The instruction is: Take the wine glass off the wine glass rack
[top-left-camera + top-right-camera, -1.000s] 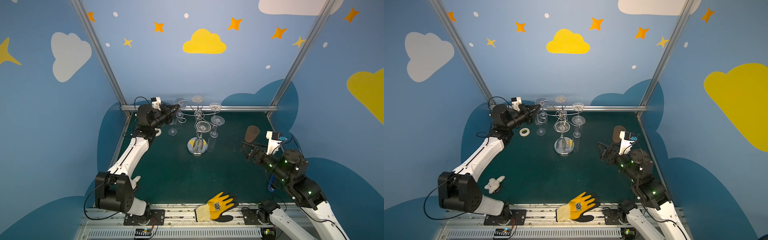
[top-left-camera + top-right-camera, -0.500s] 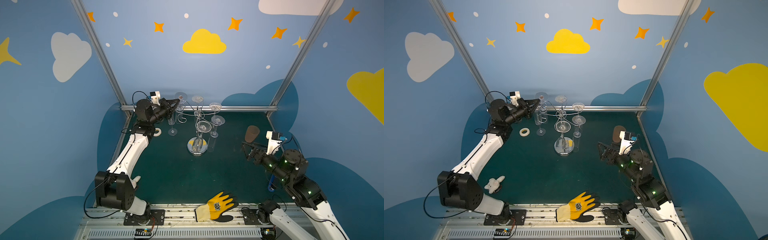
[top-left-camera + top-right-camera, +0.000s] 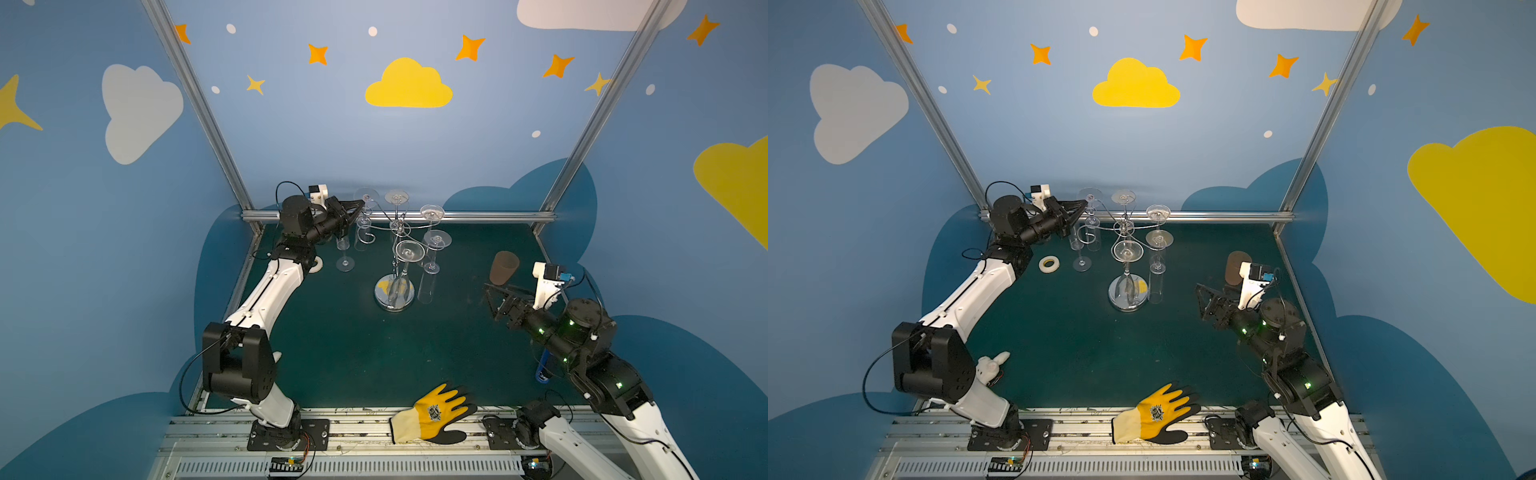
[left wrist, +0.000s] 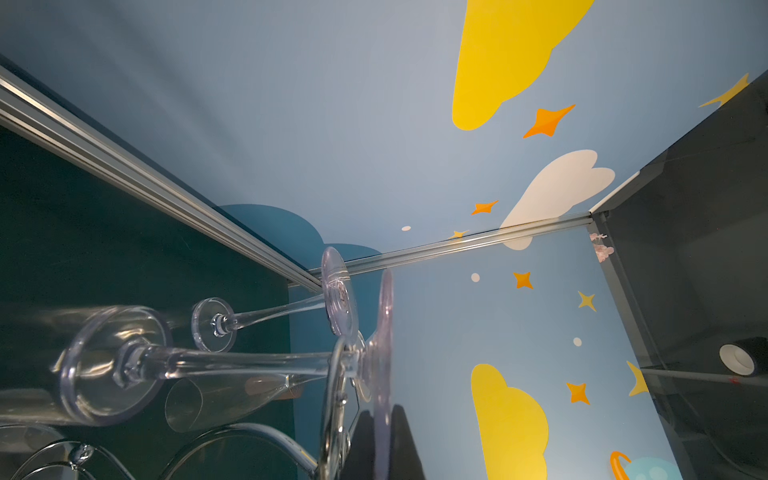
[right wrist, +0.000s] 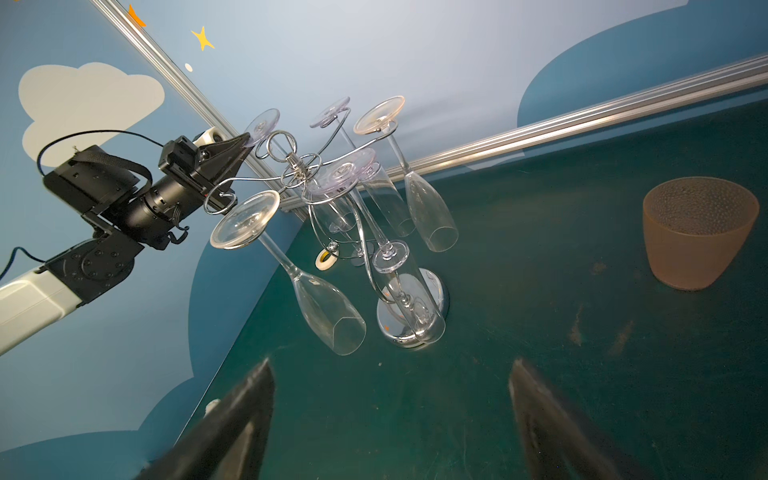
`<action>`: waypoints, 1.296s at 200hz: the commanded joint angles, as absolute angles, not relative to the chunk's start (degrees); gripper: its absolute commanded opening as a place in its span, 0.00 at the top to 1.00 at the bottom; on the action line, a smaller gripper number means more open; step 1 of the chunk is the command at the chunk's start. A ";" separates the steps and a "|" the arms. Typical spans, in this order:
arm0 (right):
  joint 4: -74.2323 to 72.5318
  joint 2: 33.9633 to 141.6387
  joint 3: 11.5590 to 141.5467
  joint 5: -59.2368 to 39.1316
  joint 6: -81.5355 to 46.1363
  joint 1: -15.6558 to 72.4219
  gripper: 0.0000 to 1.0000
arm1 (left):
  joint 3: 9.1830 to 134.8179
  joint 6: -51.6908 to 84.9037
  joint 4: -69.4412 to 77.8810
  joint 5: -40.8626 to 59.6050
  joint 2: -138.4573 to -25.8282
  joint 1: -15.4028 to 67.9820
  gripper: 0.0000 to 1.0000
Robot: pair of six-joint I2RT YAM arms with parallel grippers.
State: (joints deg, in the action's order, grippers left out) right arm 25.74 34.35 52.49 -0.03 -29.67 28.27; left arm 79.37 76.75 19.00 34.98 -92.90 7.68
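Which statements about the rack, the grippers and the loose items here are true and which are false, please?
1. The right gripper is open and empty. True.
2. The brown cup lies on its side. False: it stands upright on the table.
3. The left gripper is wide open. False: it is shut on the foot of a wine glass at the wine glass rack.
4. The yellow glove lies at the table's front edge. True.
5. Every glass hangs on that rack. False: one flute stands on the table beside it.
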 commanded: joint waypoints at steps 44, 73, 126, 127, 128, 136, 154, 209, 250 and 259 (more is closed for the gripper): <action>26.13 33.92 52.21 0.88 -29.73 28.36 0.12 | 82.80 76.71 22.73 39.03 -93.78 8.96 0.97; 26.06 34.10 52.03 0.71 -29.79 28.34 0.12 | 81.13 76.61 23.03 39.82 -92.77 9.23 0.97; 25.86 34.10 51.68 0.53 -30.10 28.39 0.12 | 77.34 76.86 23.79 41.00 -89.82 9.36 0.97; 25.85 34.10 51.68 0.48 -30.08 28.39 0.12 | 77.30 76.84 23.80 41.02 -89.78 9.38 0.97; 25.85 34.10 51.68 0.51 -30.07 28.34 0.12 | 77.23 76.83 23.77 41.03 -89.67 9.39 0.97; 25.85 34.01 51.68 0.44 -30.14 28.36 0.12 | 76.70 76.74 23.41 41.06 -89.03 9.32 0.97; 26.00 33.80 51.68 0.37 -30.24 28.36 0.12 | 75.95 76.47 23.01 41.54 -88.07 9.32 0.97; 27.05 32.52 51.59 0.60 -30.31 28.35 0.12 | 71.78 76.11 22.70 40.86 -83.70 9.23 0.97; 28.52 32.91 52.82 0.98 -28.96 28.32 0.12 | 68.77 75.59 21.21 39.06 -80.33 8.63 0.97; 28.56 33.01 52.99 0.88 -28.78 28.39 0.12 | 68.05 75.65 21.18 38.48 -79.46 8.50 0.97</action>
State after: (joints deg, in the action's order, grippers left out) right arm 27.77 33.01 52.16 0.43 -29.61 28.27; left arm 69.32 76.71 20.51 39.62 -82.11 8.91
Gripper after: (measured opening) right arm 0.878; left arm 0.062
